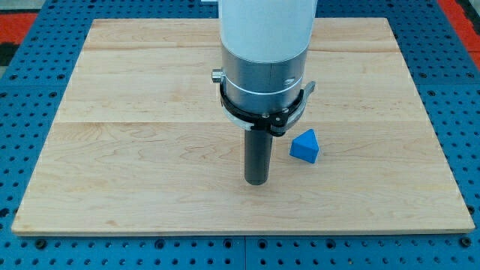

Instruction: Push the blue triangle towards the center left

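Pale wooden board on a blue perforated bench fills my screen; nothing else shows on it but one block. That block, the blue triangle, sits a little right of the board's middle and somewhat toward the view's bottom, resting flat with one sloped face turned to the camera; it is well apart from the view's left edge, where I am meant to send it. Just beside it, on its left and slightly lower in the view, my tip stands on the wood; a narrow strip of board shows between rod and block, so I judge they are not touching; the rod has no jaws to open or close and it holds nothing. Above the rod, the arm's metal collar and white housing hide part of the board's upper middle.

As for progress, I judge the push has not begun in any useful sense; the triangle lies on the wrong side of centre, and my tip is on the block's left, the side I want it to travel toward; I would need to come round to its right before sweeping leftward.
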You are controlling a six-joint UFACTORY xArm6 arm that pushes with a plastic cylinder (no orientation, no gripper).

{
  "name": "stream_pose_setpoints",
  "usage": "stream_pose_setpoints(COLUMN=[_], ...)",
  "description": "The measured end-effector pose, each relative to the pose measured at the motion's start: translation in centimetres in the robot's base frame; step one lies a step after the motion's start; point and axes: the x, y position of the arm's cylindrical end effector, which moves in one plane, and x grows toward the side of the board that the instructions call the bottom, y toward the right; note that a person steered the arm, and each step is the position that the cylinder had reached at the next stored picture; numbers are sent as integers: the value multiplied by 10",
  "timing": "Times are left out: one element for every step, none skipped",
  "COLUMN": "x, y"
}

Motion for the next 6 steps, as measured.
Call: stream_pose_setpoints(x=[7,38,57,40,19,-2], y=[0,-6,5,60,65,90])
